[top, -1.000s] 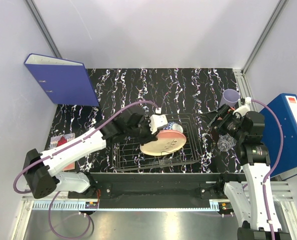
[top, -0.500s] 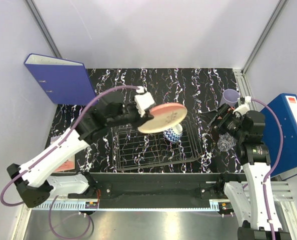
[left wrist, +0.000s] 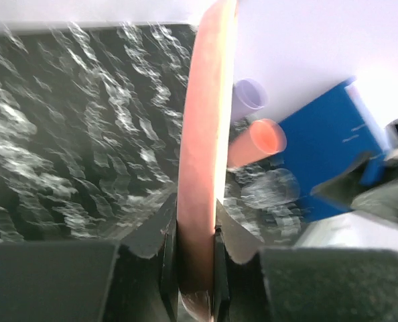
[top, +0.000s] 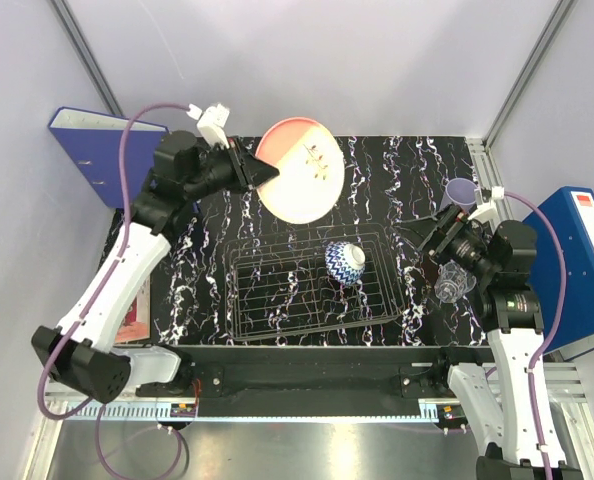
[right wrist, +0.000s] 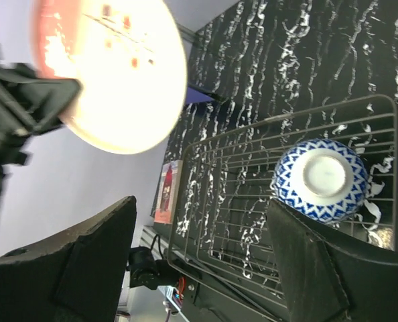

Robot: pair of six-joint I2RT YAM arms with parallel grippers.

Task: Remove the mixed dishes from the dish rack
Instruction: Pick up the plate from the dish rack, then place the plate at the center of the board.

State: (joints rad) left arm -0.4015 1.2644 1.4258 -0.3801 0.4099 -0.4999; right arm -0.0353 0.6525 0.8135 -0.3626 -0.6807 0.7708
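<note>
My left gripper [top: 254, 172] is shut on the rim of the large pink plate [top: 300, 170], holding it high above the back of the table. In the left wrist view the plate [left wrist: 204, 134] stands edge-on, pinched between both pads [left wrist: 167, 235]. The dish rack [top: 277, 300] holds only the blue-and-white bowl [top: 344, 263], upside down at its right side. My right gripper [top: 429, 240] hangs open beside the rack's right end, its wrist view facing the bowl [right wrist: 323, 178] and rack [right wrist: 239, 201]. The lavender cup [top: 463, 192], pink cup [left wrist: 258, 142] and clear glass [top: 449, 285] are at the right.
A blue binder [top: 122, 155] leans at the back left corner. Another blue binder [top: 577, 260] stands off the table's right edge, close behind the right arm. A small red booklet [top: 134, 315] lies at the left edge.
The left arm has lifted the pink plate out of the rack and swung it up toward the back left. The bowl now lies uncovered. The right arm has barely moved.
</note>
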